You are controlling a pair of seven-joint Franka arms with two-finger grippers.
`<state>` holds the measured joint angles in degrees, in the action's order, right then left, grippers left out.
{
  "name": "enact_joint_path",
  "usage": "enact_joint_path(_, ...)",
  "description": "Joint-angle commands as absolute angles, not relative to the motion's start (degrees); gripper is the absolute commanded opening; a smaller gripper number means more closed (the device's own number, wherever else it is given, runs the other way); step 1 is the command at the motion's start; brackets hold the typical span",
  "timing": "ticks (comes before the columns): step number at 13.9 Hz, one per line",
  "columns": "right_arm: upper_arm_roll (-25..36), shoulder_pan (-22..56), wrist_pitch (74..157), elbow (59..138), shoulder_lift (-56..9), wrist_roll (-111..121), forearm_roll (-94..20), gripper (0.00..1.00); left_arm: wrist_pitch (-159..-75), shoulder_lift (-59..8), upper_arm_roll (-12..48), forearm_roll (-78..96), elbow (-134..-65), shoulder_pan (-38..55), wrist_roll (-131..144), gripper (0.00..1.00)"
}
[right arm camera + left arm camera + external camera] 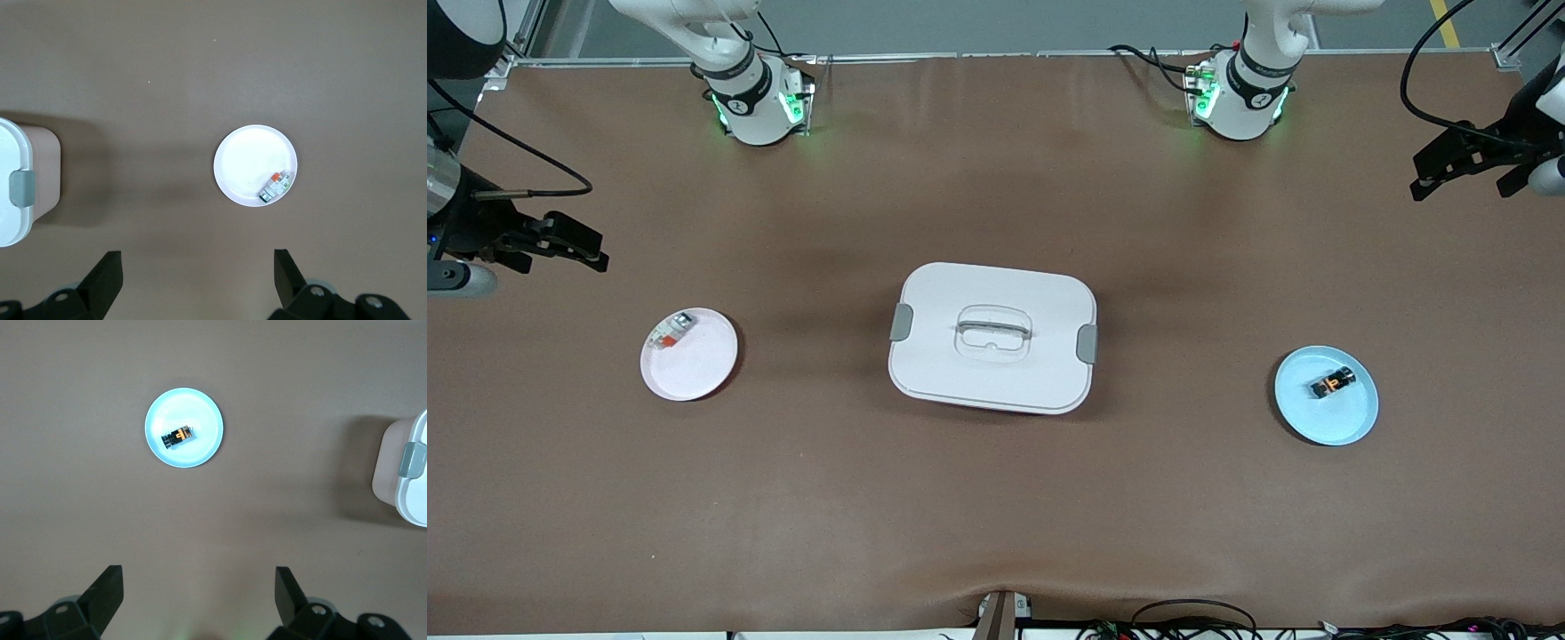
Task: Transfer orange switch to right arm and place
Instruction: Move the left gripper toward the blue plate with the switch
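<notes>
We see the left gripper (1463,169) hanging in the air over the left arm's end of the table, fingers (103,590) spread wide and holding nothing. The right gripper (574,244) hangs over the right arm's end, its fingers (107,273) spread just as wide, also empty. Both arms wait.

We find the orange switch (1332,383) lying on the blue plate (1352,422) toward the left arm's end; the left wrist view shows it there (178,436), well apart from the gripper. No writing on it can be read.

Mid-table sits the white box (996,373) with 2 grey clasps and its lid handle (993,325). Toward the right arm's end, the white plate (698,364) carries a small white-and-grey piece (671,331) at its rim.
</notes>
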<state>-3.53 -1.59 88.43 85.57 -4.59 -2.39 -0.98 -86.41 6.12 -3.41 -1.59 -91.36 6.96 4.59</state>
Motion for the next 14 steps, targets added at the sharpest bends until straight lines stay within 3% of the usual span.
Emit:
enact_joint_path(1,-3.43,-1.76,87.28,84.55,-4.57,-2.9,0.17,1.0,-85.52,5.71,-3.16,-2.11,-90.26,6.59,4.4,1.0)
enact_joint_path(6,-3.43,-1.76,87.28,84.29,-4.57,-2.9,0.18,1.0,-85.61,5.19,-3.51,-2.37,-89.91,6.5,4.3,1.0)
enact_joint_path(9,-3.43,-1.85,87.28,84.29,-4.57,-2.9,0.18,1.0,-86.13,1.07,-3.6,-2.81,-87.63,6.5,3.25,1.0)
enact_joint_path(14,-3.43,-1.85,87.28,84.29,-4.57,-2.9,0.18,1.0,-94.46,-5.26,-3.69,-3.68,-90.17,5.27,3.34,1.0)
